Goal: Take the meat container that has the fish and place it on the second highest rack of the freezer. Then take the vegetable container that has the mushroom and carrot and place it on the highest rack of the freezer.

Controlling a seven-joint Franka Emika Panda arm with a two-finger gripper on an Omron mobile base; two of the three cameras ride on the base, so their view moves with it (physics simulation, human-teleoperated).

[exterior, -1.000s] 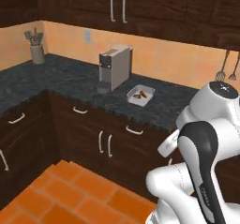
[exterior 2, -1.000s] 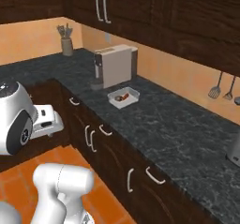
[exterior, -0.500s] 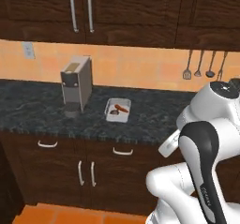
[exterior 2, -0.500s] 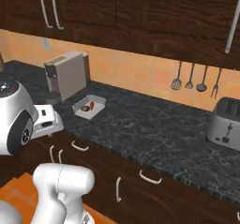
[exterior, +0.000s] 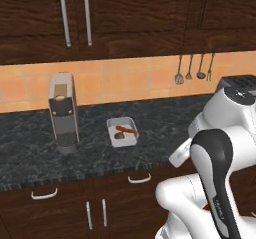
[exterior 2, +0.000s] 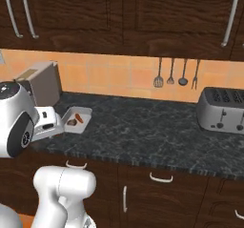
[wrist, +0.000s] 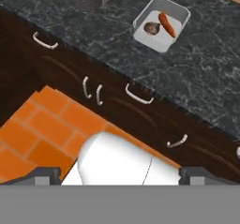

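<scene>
Vegetable container [exterior: 123, 131] flat on dark speckled counter [exterior: 165, 128], just right of coffee machine [exterior: 63, 112], apart from it, nearer backsplash than counter's front edge. Same tray in right base view [exterior 2: 76, 119], just right of the machine [exterior 2: 42, 83] there too. Seen from above in hand view [wrist: 161, 24]: white, rectangular, open-topped.

Inside tray: carrot [wrist: 166, 25] lying diagonal, mushroom [wrist: 152, 28] just beside it, on side toward coffee machine. Same pair visible in left base view: carrot [exterior: 126, 129], mushroom [exterior: 119, 136]. Touching or not: cannot tell.

Gripper [wrist: 119, 174] well off the tray, out over orange floor tiles [wrist: 42, 124] in front of base cabinets [wrist: 117, 101]. Finger tips [wrist: 44, 174] at bottom corners of hand view, set wide, nothing between but robot body. Holding nothing. Exact opening: cannot tell, tips mostly cut by frame edge.

Relative to coffee machine, rest of layout:
- Hanging utensils [exterior: 194, 68] on backsplash, well right of machine.
- Toaster [exterior 2: 223, 109] far right on counter, past the utensils; corner of it also behind arm in left base view [exterior: 239, 83].
- Wall cabinets [exterior: 100, 18] above, long vertical handles directly over machine.
- Drawer and door handles [exterior: 139, 178] below counter edge, under tray.

Arm elbow in foreground, lower right of left base view, not over counter.
</scene>
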